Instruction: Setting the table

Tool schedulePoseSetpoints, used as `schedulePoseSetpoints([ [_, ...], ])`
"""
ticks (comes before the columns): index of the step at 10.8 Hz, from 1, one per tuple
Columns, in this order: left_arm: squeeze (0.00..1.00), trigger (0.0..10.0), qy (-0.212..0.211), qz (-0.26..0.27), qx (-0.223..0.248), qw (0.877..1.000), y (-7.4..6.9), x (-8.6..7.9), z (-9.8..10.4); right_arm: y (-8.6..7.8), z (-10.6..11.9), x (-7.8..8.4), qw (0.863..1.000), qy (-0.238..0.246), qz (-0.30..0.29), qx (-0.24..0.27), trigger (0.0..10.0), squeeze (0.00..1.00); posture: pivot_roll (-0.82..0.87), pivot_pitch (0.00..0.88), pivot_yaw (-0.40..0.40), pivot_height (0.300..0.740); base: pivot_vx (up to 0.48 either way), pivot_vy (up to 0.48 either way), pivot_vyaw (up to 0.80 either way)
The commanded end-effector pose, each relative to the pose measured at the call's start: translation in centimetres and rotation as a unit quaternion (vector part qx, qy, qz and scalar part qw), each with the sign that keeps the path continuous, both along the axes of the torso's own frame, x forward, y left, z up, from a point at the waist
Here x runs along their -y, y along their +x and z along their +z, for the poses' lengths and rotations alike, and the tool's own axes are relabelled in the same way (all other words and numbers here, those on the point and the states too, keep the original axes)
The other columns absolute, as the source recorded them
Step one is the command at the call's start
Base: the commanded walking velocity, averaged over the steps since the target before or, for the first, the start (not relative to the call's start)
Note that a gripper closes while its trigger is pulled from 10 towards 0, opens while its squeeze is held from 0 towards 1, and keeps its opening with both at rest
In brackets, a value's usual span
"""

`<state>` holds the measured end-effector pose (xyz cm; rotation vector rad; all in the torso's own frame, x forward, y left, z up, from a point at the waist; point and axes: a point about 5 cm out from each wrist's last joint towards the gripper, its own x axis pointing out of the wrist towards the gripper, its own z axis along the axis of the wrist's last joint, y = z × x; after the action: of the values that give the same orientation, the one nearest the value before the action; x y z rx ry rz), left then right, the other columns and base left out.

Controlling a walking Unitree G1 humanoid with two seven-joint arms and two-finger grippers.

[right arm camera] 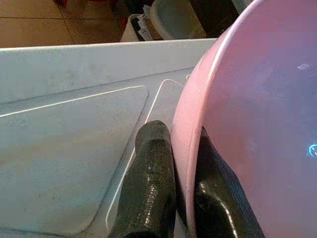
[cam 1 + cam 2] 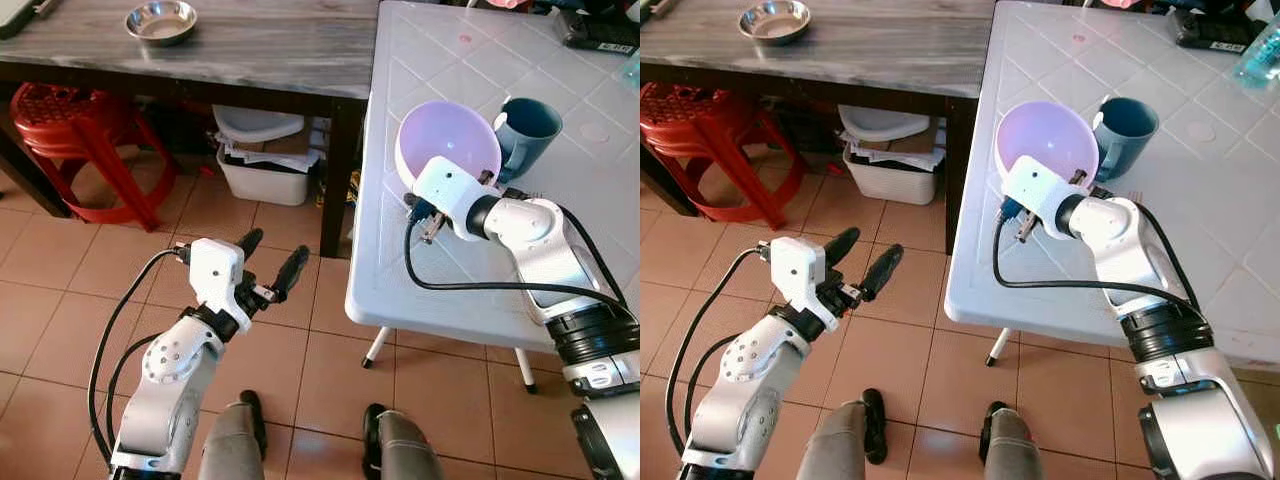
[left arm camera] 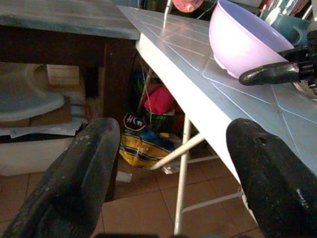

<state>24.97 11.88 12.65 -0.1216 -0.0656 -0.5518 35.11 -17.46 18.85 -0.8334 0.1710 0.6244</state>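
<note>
Pale lilac bowl (image 2: 447, 152) on the white plastic table (image 2: 470, 290), near its left edge, tipped so the hollow faces up and toward the camera. Clamped at the near rim by the right gripper (image 1: 174, 198): one black finger (image 1: 148, 183) outside the wall, the other inside, closed tight with only the thin rim between them. Reaches in from five o'clock of the bowl, silver forearm lying over the tabletop, black cable looping toward the table's near edge.

Touching or just beside the bowl at three o'clock, a dark teal mug (image 2: 525, 132), upright, handle toward the bowl. Farther back on the white table, at one o'clock, a dark flat object (image 2: 598, 33), too cut off to identify.

At ten o'clock from the bowl, well apart, a small steel bowl (image 2: 160, 21) on a grey wood-grain table (image 2: 250, 45) butting the white one. Beneath that table, a white plastic tub (image 2: 262, 170) with a lid and papers stacked on it, and a red plastic stool (image 2: 80, 140) at nine o'clock on the terracotta tiled floor (image 2: 60, 300).

Left gripper (image 2: 270, 262) at seven o'clock of the bowl, held over the floor clear of both tables, fingers spread wide, nothing between them
</note>
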Motion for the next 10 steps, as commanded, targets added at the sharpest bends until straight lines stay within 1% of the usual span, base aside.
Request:
schedulePoseSetpoints([
  [1,0.00,10.0,0.008,0.010,-0.003,1.000,-0.1,-0.1,-0.2,-0.1,0.0,-0.4,1.000,0.005,0.006,0.004,0.0,0.00,-0.04,0.224,-0.003,0.740,0.000,0.000,0.00],
  [2,0.00,10.0,0.037,0.067,0.003,0.997,0.6,-0.9,-0.4,0.1,0.4,-0.6,0.999,0.019,0.000,0.032,0.0,0.00,-0.04,0.225,-0.002,0.740,0.000,0.000,0.00],
  [3,0.00,10.0,0.045,0.113,0.001,0.993,1.4,-2.0,-0.5,0.3,1.9,-1.4,0.992,0.078,-0.014,0.093,0.0,0.00,-0.04,0.227,-0.001,0.740,0.000,0.000,0.00],
  [4,0.00,10.0,0.032,0.129,0.000,0.991,1.7,-2.6,-0.3,-0.1,2.6,-2.2,0.985,0.117,-0.013,0.124,0.0,0.00,-0.04,0.228,0.000,0.740,0.000,0.480,0.00],
  [5,0.00,10.0,0.033,0.138,0.002,0.990,1.8,-2.8,-0.2,-0.8,2.7,-2.9,0.978,0.144,-0.007,0.148,0.0,0.00,-0.04,0.227,-0.001,0.740,0.000,0.480,0.00],
  [6,0.00,10.0,0.038,0.143,0.010,0.989,1.9,-2.7,-0.1,-1.9,2.2,-3.7,0.972,0.185,0.007,0.146,0.0,0.00,-0.03,0.222,-0.005,0.740,0.000,0.480,0.00],
  [7,0.00,10.0,0.036,0.143,0.012,0.989,2.0,-2.5,-0.1,-3.1,1.5,-4.0,0.967,0.207,0.007,0.149,0.0,0.00,-0.03,0.219,-0.008,0.740,0.000,0.480,0.00],
  [8,0.00,10.0,0.031,0.150,0.010,0.988,2.1,-2.5,-0.3,-3.9,0.9,-4.0,0.962,0.227,-0.008,0.150,0.0,0.00,-0.04,0.215,-0.012,0.740,0.000,0.480,0.00],
  [10,0.00,10.0,0.030,0.152,0.009,0.988,2.2,-2.1,-0.5,-4.6,0.6,-3.9,0.958,0.239,-0.020,0.159,0.0,0.00,-0.05,0.209,-0.014,0.740,0.000,0.480,0.00],
])
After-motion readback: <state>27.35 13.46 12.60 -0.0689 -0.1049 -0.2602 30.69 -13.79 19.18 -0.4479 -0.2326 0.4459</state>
